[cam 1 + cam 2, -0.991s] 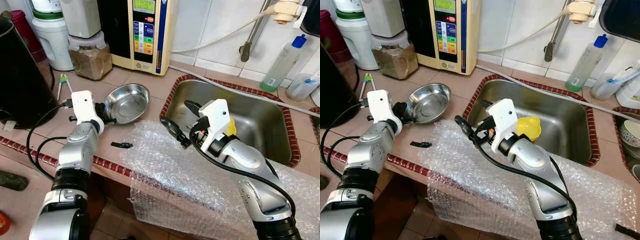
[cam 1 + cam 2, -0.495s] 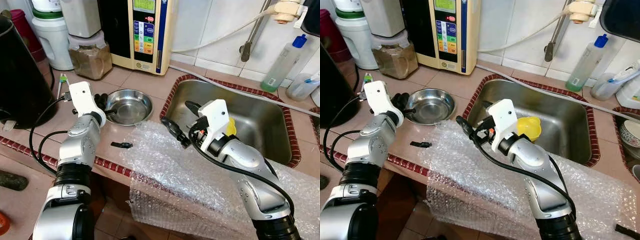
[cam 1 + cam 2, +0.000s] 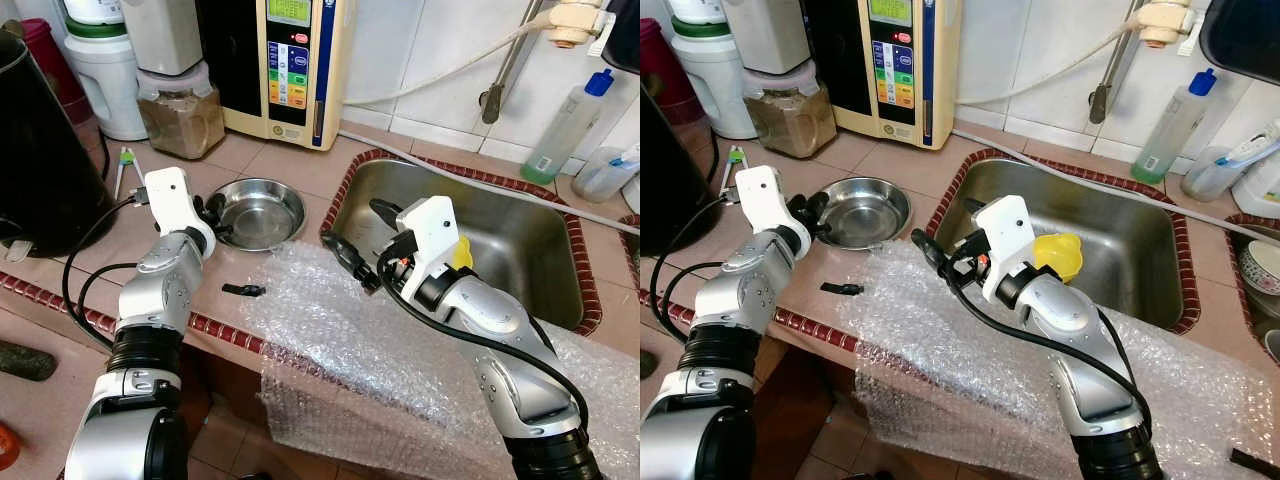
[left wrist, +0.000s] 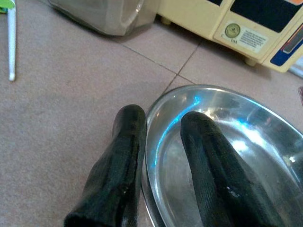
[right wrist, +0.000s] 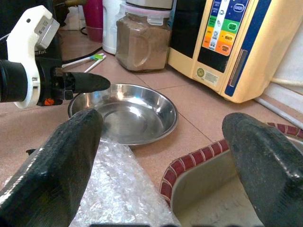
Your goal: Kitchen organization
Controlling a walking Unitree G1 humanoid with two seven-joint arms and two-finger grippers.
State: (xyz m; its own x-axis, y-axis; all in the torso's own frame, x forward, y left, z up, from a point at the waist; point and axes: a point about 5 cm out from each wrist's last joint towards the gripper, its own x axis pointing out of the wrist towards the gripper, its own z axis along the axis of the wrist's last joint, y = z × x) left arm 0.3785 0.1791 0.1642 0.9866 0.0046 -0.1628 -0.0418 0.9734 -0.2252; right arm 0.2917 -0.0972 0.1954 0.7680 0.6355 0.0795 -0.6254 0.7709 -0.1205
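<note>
A shallow steel bowl (image 3: 262, 210) lies flat on the tiled counter, left of the sink (image 3: 520, 240). My left gripper (image 3: 213, 212) is at the bowl's left edge. In the left wrist view its fingers (image 4: 128, 142) stand astride the rim, one outside and one over the inside, slightly open with a gap showing. My right gripper (image 3: 355, 228) hangs wide open over the sink's left corner and the near edge of a bubble wrap sheet (image 3: 360, 330), holding nothing. The right wrist view looks past its fingers (image 5: 61, 161) at the bowl (image 5: 128, 111).
A water ioniser (image 3: 290, 60), a jar of brown powder (image 3: 180, 115) and a big black appliance (image 3: 40, 160) line the back and left. A small black piece (image 3: 244, 290) lies near the counter's front edge. A yellow object (image 3: 1060, 255) sits in the sink. A bottle (image 3: 565, 125) stands at back right.
A second ago the bowl was tilted up in my left gripper. Now it lies flat in about the same spot, with the fingers loosened at its rim. The right arm has barely moved.
</note>
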